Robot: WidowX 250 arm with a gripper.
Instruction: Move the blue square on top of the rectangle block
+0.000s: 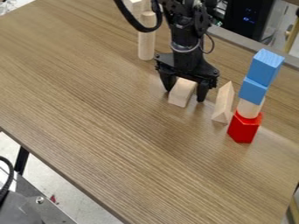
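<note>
The black gripper (184, 95) is low over the table at the upper middle, fingers apart on either side of a light wooden rectangular block (182, 93). A small gap shows between the block and the right finger. At the right stands a leaning-looking tower: a blue block (265, 66) on top, a second blue block (253, 90) under it, then a short wooden cylinder (248, 108) and a red block (243, 128) at the base.
A wooden triangular prism (223, 103) stands between the gripper and the tower, close to both. Tall wooden cylinders (146, 41) stand behind the gripper to its left. The brown table (105, 118) has its front edge at the lower left.
</note>
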